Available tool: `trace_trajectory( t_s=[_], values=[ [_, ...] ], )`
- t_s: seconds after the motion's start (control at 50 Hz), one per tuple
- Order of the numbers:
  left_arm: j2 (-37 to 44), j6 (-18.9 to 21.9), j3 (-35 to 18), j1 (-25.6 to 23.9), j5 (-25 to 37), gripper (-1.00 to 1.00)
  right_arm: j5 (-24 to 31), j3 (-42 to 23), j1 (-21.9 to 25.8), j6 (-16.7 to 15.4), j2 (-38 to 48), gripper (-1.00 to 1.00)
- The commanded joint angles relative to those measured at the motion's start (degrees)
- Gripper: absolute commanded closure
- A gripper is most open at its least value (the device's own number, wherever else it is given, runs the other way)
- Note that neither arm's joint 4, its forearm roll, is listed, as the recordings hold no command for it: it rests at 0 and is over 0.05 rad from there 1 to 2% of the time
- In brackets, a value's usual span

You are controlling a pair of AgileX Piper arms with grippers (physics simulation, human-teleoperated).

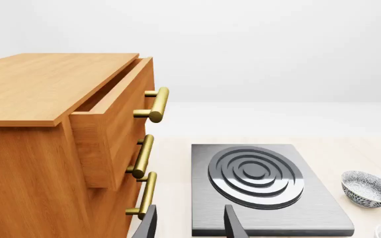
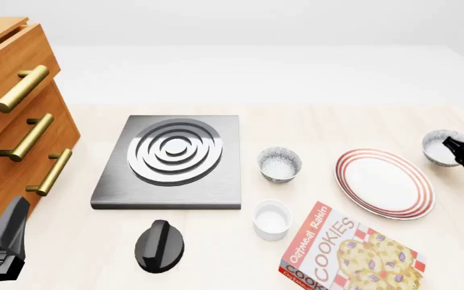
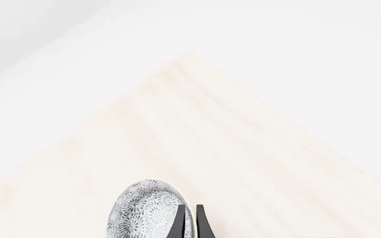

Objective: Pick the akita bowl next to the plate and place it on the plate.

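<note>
Akita bowl (image 3: 147,213) – round, grey-speckled – rim pinched in right gripper (image 3: 189,220) jaws, left gripper (image 1: 189,223) jaws wide.

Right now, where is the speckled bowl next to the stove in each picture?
Front view: the speckled bowl sits mid-table, between the stove and the plate.
Left wrist view: it sits just beyond the stove's side edge.
Right wrist view: not in it; that is the twin bowl at the right gripper.
Shared landmark: the stove, in the front and left wrist views.

The cookie box (image 2: 351,254) reads "Oatmeal Raisin COOKIES" in red letters.
</note>
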Motion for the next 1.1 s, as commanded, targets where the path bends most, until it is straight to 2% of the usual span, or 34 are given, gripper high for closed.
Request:
trace_trajectory(
  t_s=[0.02, 1.1],
  values=[
    [0.0, 0.0, 0.0, 0.0, 0.0, -1.0, 1.28, 0.6, 0.18, 1.11, -3.18, 1.0],
    [0.0, 0.0, 0.0, 0.0, 0.0, -1.0, 5.95, 10.38, 4.4, 2.17, -22.84, 1.0]
  ],
)
